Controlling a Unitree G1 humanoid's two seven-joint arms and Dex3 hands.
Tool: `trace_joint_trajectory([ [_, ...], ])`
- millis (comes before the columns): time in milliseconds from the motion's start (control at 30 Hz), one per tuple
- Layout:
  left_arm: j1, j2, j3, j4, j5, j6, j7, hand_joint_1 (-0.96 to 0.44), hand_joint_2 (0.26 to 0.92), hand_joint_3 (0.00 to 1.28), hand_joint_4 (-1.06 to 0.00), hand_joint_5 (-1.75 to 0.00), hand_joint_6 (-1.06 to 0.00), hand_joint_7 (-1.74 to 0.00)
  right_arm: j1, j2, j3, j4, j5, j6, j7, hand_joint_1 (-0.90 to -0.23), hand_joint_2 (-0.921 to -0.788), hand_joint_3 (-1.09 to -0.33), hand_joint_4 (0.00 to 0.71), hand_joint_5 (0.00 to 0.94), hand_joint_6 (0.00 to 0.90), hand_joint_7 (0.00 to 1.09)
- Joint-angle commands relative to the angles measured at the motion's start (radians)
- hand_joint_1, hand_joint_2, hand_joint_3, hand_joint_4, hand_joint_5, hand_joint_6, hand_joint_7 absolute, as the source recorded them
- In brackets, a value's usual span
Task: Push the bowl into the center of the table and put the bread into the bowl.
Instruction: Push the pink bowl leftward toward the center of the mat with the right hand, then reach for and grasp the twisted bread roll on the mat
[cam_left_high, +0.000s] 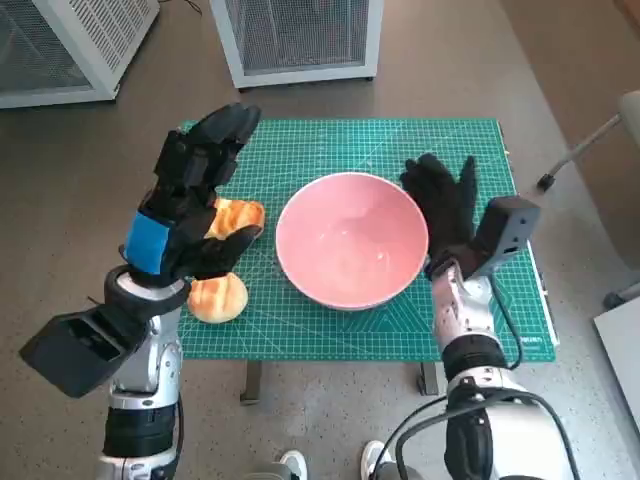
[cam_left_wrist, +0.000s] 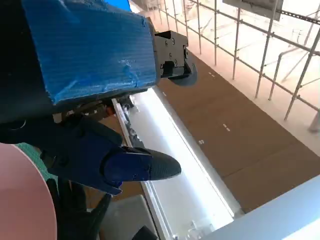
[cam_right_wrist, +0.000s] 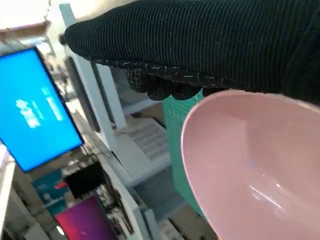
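A pink bowl (cam_left_high: 351, 238) stands empty near the middle of the green cutting mat (cam_left_high: 450, 320). My right hand (cam_left_high: 442, 205), in its black glove, lies flat against the bowl's right rim with fingers spread; its wrist view shows the bowl (cam_right_wrist: 255, 165) close under the glove (cam_right_wrist: 200, 45). Two bread rolls lie left of the bowl: one (cam_left_high: 237, 215) partly hidden behind my left hand, the other (cam_left_high: 218, 298) at the mat's front left. My left hand (cam_left_high: 190, 200) is raised above them, fingers apart, holding nothing. A sliver of the bowl (cam_left_wrist: 22, 195) shows in the left wrist view.
White mesh cabinets (cam_left_high: 300, 40) stand on the floor beyond the table. A chair base (cam_left_high: 590, 150) is to the right. A person's shoes (cam_left_high: 375, 458) show below the table's front edge. The mat's right strip lies bare.
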Motion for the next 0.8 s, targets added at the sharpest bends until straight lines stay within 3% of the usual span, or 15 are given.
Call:
trace_joint_trajectory([
  [33, 0.022, 0.011, 0.01, -0.021, -0.006, -0.01, 0.001, -0.53, 0.921, 0.3, -0.18, -0.1, -0.01, -0.55, -0.005, -0.017, 0.01, 0.007, -0.02, 0.009, -0.014, -0.37, -0.921, -0.527, 0.285, 0.005, 0.215, 0.31],
  [200, 0.03, 0.026, 0.026, -0.015, -0.012, -0.014, -0.006, -0.53, 0.921, 0.3, -0.19, -0.09, -0.02, -0.54, -0.012, -0.029, 0.026, -0.018, -0.036, -0.05, -0.029, -0.363, -0.921, -0.532, 0.296, 0.009, 0.217, 0.3],
  [333, 0.022, 0.065, 0.049, 0.017, 0.019, -0.038, -0.007, -0.53, 0.921, 0.29, -0.2, -0.06, -0.04, -0.51, -0.001, -0.023, 0.041, -0.07, -0.047, -0.173, -0.016, -0.35, -0.916, -0.569, 0.302, 0.008, 0.219, 0.32],
  [467, 0.001, 0.186, 0.075, 0.068, 0.205, -0.078, 0.038, -0.55, 0.921, 0.28, -0.19, -0.05, -0.04, -0.5, 0.028, -0.02, 0.053, -0.153, -0.032, -0.32, 0.063, -0.359, -0.91, -0.617, 0.289, 0.002, 0.18, 0.39],
  [667, -0.055, 0.367, 0.055, 0.12, 0.394, 0.039, 0.032, -0.53, 0.921, 0.17, -0.15, -0.02, -0.02, -0.42, 0.081, -0.014, 0.051, -0.331, 0.069, -0.428, 0.243, -0.408, -0.92, -0.584, 0.289, 0.005, 0.148, 0.47],
  [800, -0.095, 0.425, 0.015, 0.145, 0.457, 0.147, 0.01, -0.52, 0.911, 0.06, -0.12, -0.01, -0.03, -0.35, 0.153, -0.002, 0.088, -0.517, 0.125, -0.452, 0.322, -0.423, -0.921, -0.556, 0.311, 0.014, 0.159, 0.49],
])
